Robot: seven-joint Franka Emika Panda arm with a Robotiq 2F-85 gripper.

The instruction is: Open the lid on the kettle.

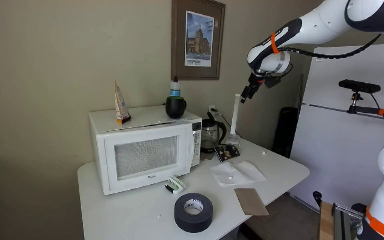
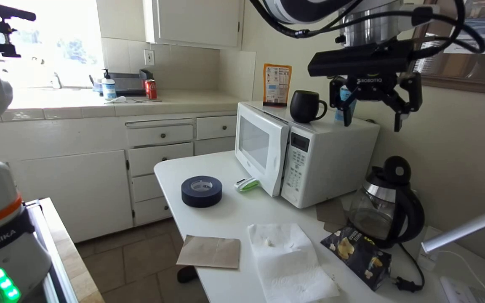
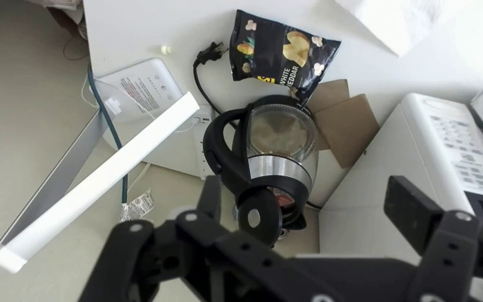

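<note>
can see a white microwave sitting on a white table. on top of the microwave, can see an orange bag at the left, then a black mug and a bottle. down in front of the microwave, can spot a little brush, then a tape roll. just right of the microwave, can find the kettle, standing up on the table, with clear glass sides and a black handle. can see its lid tipped up and open. in the wrist view, can peek in through the top. a bit farther right of the microwave, can see a black bag, then a tall white stand. up in the air, to the right of the microwave, can see the gripper with its fingers spread wide apart. far right of the microwave, can see a big white fridge.
</note>
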